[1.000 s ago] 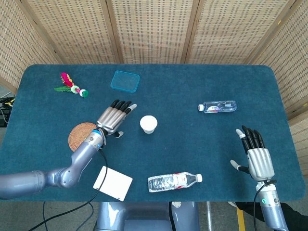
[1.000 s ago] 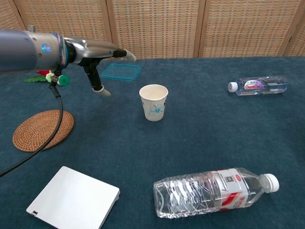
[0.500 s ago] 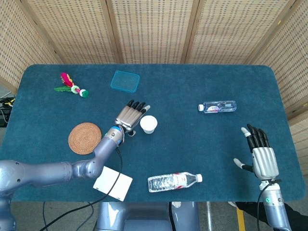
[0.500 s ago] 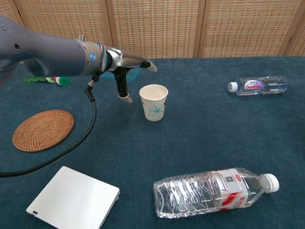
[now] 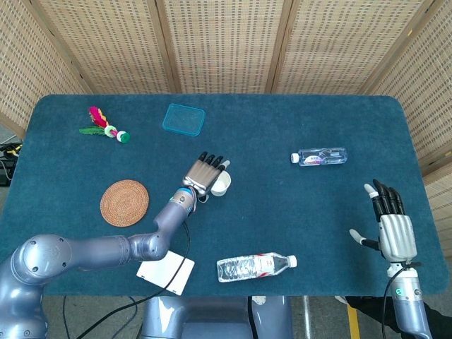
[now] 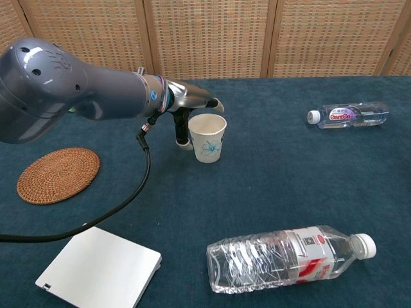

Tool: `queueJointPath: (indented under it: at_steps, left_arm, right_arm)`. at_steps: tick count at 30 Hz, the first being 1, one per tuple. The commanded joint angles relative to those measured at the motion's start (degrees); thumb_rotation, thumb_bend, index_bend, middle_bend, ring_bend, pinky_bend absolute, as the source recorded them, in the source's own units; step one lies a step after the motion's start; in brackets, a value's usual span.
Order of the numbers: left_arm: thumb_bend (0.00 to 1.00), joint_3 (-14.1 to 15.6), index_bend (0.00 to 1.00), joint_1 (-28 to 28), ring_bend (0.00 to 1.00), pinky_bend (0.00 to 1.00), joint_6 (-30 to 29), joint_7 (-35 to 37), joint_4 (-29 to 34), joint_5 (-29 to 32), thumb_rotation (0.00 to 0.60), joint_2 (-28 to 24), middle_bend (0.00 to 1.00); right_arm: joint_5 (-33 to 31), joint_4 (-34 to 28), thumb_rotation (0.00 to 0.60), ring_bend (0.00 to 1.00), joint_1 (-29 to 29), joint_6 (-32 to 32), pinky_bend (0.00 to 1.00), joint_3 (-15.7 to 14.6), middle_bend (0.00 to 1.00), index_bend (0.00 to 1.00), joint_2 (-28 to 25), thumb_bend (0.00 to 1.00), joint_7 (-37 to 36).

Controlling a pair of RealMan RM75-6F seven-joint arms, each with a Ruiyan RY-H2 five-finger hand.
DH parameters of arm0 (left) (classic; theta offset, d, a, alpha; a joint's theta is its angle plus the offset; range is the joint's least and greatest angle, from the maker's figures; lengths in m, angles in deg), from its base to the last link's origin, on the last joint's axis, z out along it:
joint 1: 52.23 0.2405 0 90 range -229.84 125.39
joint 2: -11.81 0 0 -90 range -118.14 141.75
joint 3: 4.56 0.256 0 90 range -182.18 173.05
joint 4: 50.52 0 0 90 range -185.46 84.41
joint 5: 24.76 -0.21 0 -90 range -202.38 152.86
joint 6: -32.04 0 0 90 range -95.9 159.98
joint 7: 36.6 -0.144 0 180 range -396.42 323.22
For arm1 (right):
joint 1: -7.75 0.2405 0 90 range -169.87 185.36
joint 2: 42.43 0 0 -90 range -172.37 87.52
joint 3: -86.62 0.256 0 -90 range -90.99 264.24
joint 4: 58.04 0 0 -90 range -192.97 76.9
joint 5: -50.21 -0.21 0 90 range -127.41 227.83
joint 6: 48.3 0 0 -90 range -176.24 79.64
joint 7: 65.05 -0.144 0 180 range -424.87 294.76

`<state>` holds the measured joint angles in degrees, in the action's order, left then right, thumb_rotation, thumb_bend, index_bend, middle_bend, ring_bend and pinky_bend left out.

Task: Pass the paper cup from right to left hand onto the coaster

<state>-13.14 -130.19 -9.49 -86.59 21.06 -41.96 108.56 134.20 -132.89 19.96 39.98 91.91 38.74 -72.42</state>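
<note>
A white paper cup [image 5: 220, 184] [image 6: 207, 137] with a blue print stands upright near the middle of the table. My left hand [image 5: 205, 174] [image 6: 190, 106] is right beside the cup on its left, fingers stretched out over the rim and thumb down next to its wall; it holds nothing. The round woven coaster [image 5: 124, 203] [image 6: 58, 174] lies bare to the left. My right hand [image 5: 390, 227] hovers open at the table's right front edge, far from the cup, and shows only in the head view.
A plastic bottle [image 5: 255, 266] [image 6: 286, 256] lies at the front, a smaller bottle [image 5: 320, 156] [image 6: 347, 115] at the right. A white flat box [image 5: 166, 272] [image 6: 99, 269] sits near the front left. A blue lid [image 5: 183, 118] and a colourful toy [image 5: 104, 126] lie at the back left.
My left hand has swept right from above the coaster's edge to the cup's side. The right hand has shifted a little to the right. The cup has not moved.
</note>
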Motion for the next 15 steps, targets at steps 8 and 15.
queueJointPath:
  at_steps: [8,15]
  left_arm:
    - [0.48,1.3,0.09,-0.4,0.0,0.0,-0.6,1.4,0.5,0.4,0.6,-0.2,0.0]
    - [0.56,1.7,0.13,0.1,0.0,0.0,-0.7,2.8,1.8,0.2,0.6,-1.3,0.0]
  right_arm:
    - [0.9,0.0,0.6,0.0,-0.3,0.0,0.0,0.5,0.0,0.06,0.1,0.08,-0.1]
    - [1.3,0.0,0.6,0.0,-0.5,0.1,0.0,0.8,0.0,0.06,0.2,0.08,0.0]
